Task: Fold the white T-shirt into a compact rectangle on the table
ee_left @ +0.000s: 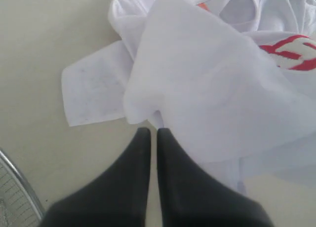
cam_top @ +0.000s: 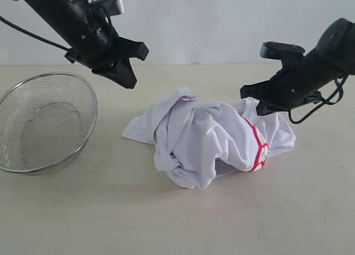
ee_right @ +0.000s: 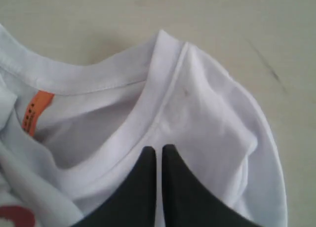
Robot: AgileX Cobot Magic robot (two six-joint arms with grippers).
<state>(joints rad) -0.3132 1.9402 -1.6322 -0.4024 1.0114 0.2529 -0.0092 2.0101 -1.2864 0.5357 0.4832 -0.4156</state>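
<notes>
In the exterior view we see the whole white cotton T-shirt [cam_top: 205, 138], bunched into a soft, rumpled mound on the pale beige matte surface [cam_top: 166, 222]. It lies between the two end effectors, below and inward of the left one and directly under the right one. Only this view shows the full round wire-mesh metal basket [cam_top: 50, 127], shiny and bowl-shaped. It stands on the side of the left end effector [cam_top: 127, 80] away from the shirt and well apart from the cloth. That end effector hangs above the surface, clear of the mound.

The left wrist view gives us what the wide shot does not: the black, tapered fingers of the left end effector [ee_left: 150, 133] are pressed together. Beyond the tips are a smooth rounded fold and one flat flap [ee_left: 94, 91] lying on the surface. The red-and-white lettering [ee_left: 291, 52] is creased at the far side.

The right wrist view most clearly reveals the ribbed neckband [ee_right: 133, 138] with its stitched seam, and the small orange neck tag [ee_right: 35, 111] inside it. The right end effector [ee_right: 158, 150] also has its fingers together, tips just at the neckband. We cannot tell whether they touch the cloth.
</notes>
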